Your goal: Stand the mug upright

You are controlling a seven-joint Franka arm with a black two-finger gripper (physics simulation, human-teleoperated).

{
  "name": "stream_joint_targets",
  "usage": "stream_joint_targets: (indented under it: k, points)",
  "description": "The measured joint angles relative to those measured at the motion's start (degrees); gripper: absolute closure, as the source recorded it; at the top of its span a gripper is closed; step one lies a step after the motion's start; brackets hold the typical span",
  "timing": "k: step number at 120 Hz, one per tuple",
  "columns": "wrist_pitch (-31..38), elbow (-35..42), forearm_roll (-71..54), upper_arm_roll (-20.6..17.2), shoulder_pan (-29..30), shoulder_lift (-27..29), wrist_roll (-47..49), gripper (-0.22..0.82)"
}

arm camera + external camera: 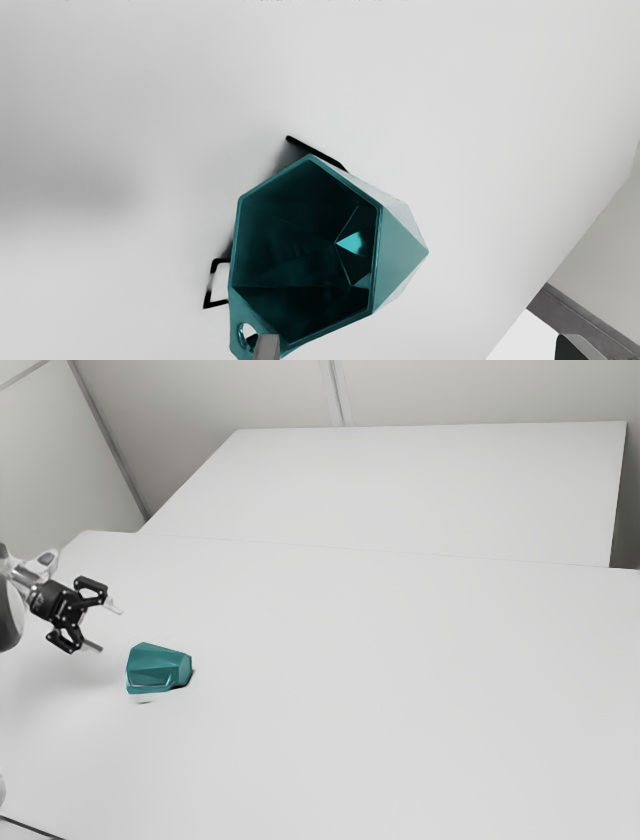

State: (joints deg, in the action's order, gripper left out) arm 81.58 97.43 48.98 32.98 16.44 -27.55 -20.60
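As the mug (158,667) lies on its side, the gripper (110,631), jaws spread, hovers near its mouth (305,250); a square grip beside the handle (234,337) should steady the turn.

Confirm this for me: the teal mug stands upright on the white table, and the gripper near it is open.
Not upright: the exterior view shows the teal mug lying on its side. The rest holds: it is on the white table, and the gripper near it is open.
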Motion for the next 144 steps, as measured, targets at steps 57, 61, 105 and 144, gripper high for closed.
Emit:
stream_joint_targets:
  k: [57,61,105,144]
  points:
    - [-0.68,0.30,1.62,-2.72,0.60,-2.37,-7.23,0.00]
    - [-0.93,0.31,1.55,-2.87,0.60,-2.38,-7.60,0.00]
    - [-1.73,0.95,1.44,-4.18,0.61,-2.70,-10.56,0.00]
    - [-1.80,1.07,1.34,-5.12,0.61,-3.12,-12.04,0.00]
